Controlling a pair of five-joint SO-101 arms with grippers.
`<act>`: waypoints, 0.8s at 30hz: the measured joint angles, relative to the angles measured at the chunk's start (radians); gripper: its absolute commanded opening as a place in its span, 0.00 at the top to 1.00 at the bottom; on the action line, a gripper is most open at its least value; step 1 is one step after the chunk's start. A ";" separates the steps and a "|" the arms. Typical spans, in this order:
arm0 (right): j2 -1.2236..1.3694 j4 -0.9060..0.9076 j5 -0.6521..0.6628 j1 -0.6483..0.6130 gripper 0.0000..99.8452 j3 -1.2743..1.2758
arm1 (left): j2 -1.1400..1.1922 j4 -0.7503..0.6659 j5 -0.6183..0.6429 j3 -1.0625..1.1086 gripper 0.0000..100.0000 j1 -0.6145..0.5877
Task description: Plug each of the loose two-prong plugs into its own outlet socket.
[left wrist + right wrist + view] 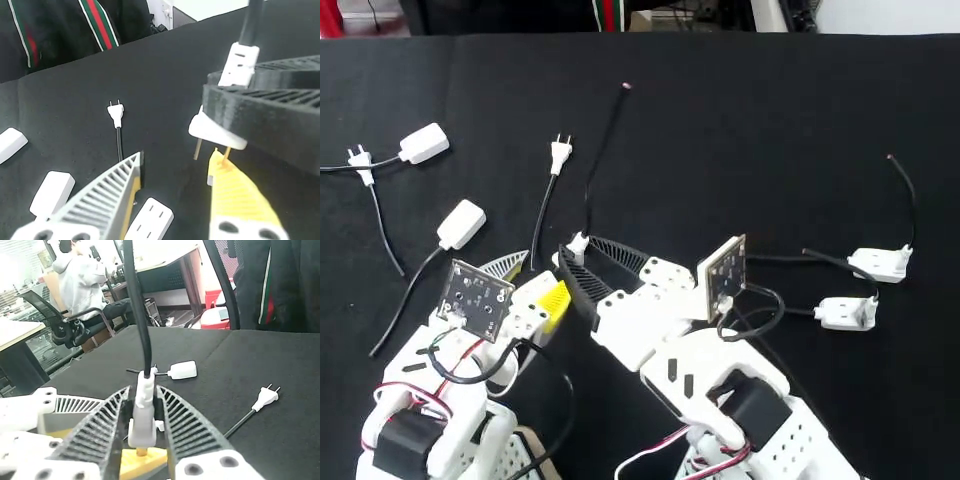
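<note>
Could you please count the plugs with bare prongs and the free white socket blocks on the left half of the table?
Plugs with bare prongs: 3, two lying loose plus the held plug in the right tool.
Socket blocks: 3.
Total: 6.

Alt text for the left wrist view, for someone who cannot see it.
The right pincer grips a white two-prong plug, prongs down, just above the open left pincer. Beyond, on the black table, lie a loose plug on a black cord and three white outlet sockets.
</note>
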 measured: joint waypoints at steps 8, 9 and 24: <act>0.000 0.034 0.017 0.000 0.99 -0.003 | 0.000 -0.002 0.000 0.002 0.78 0.002; 0.000 0.044 0.017 0.000 0.99 -0.009 | 0.000 -0.005 0.000 0.002 0.78 -0.006; -0.002 0.060 0.038 0.000 0.99 -0.020 | 0.000 -0.043 0.000 0.002 0.78 -0.084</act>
